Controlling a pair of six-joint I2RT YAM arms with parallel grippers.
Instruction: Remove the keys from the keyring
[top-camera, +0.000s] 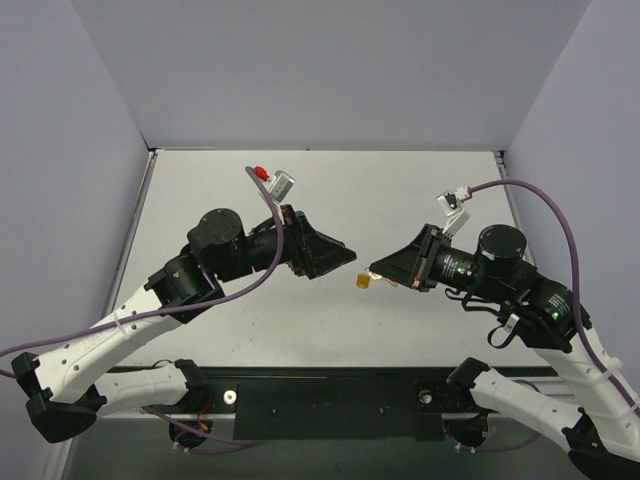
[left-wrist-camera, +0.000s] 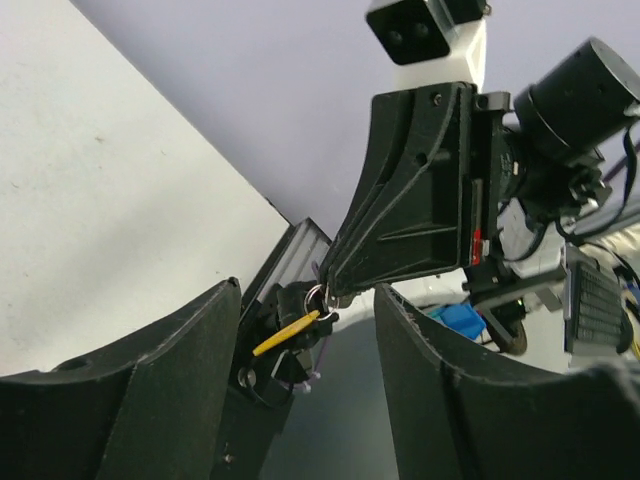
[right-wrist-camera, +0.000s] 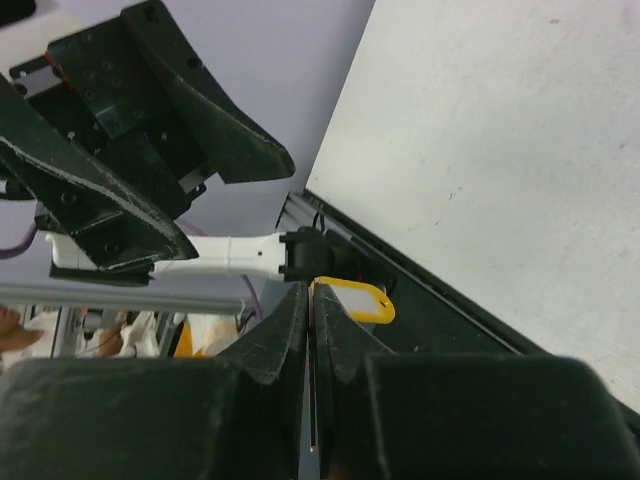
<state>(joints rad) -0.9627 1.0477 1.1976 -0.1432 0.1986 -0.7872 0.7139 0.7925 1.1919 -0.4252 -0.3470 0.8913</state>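
Observation:
My right gripper (top-camera: 372, 273) is shut, pinching thin silver metal at its fingertips, which I take for the key (left-wrist-camera: 318, 297). The yellow-orange keyring (top-camera: 363, 282) with a pale face hangs from that metal just past the tips, above the table. It shows as a yellow strip (left-wrist-camera: 285, 333) in the left wrist view and as a tag (right-wrist-camera: 355, 300) in the right wrist view. My left gripper (top-camera: 352, 258) stands open, facing the right one a short way off. Nothing is between its fingers (left-wrist-camera: 150, 380).
The arms meet over the middle of the white table (top-camera: 400, 190). A black rail (top-camera: 330, 400) runs along the table's front edge. Grey walls close the table on three sides.

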